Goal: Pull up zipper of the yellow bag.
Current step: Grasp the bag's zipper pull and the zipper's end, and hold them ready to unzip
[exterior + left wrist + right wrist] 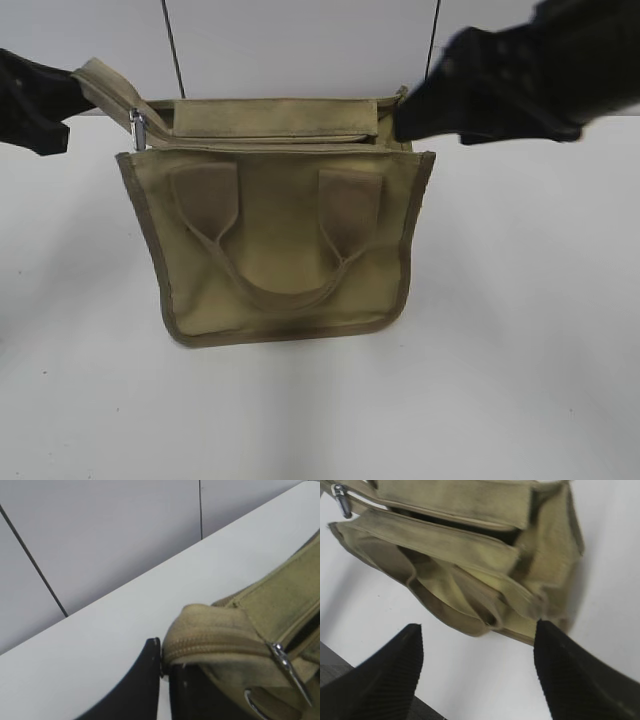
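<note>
1. A khaki-yellow bag (280, 240) stands upright on a white table (520, 380), its two loop handles facing the exterior camera and darker trim running around its edges.
2. The zipper (260, 140) runs along the bag's top panel. Its small silver pull (137, 128) sits at the left end of that line.
3. My left gripper (161, 652) has its jaws pinched together on the folded fabric tab at the zipper's left end, just beside the pull, and that corner is lifted off the table.
4. My right gripper (477, 675) has its jaws spread wide apart, holding nothing. In the right wrist view the bag's top right corner lies ahead of my fingertips (550, 645).
5. In the exterior view my right arm (500, 90) is blurred near the bag's top right corner.
</note>
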Controlling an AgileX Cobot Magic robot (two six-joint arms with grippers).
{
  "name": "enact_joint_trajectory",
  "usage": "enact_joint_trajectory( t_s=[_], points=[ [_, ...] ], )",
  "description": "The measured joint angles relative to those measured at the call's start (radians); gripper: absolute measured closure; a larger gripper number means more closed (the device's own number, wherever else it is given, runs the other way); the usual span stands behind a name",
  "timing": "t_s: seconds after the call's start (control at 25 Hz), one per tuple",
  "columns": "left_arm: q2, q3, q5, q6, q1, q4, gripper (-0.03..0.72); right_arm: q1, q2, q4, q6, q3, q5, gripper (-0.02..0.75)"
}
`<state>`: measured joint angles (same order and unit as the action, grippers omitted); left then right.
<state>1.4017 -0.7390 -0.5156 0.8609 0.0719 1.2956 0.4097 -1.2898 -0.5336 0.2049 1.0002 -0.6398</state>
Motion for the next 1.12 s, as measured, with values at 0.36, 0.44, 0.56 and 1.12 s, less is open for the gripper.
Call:
enact_joint_trajectory(
  t_s=[0.36, 0.44, 0.56, 1.12],
  points=[
    [0.021, -0.038, 0.009, 0.034, 0.000, -0.003, 0.680, 0.202, -0.383, 0.008, -0.120, 0.458, -0.058, 0.398],
    [0.021, -0.039, 0.009, 0.039, 0.000, -0.004, 0.680, 0.228, -0.452, 0.008, -0.130, 0.556, -0.091, 0.423],
    [0.021, -0.039, 0.009, 0.049, 0.000, -0.004, 0.680, 0.260, -0.548, 0.008, -0.137, 0.672, -0.131, 0.467],
    [0.021, -0.039, -0.020, 0.057, 0.000, -0.004, 0.680, 0.280, -0.770, -0.065, -0.164, 0.878, -0.176, 0.497]
  ],
)
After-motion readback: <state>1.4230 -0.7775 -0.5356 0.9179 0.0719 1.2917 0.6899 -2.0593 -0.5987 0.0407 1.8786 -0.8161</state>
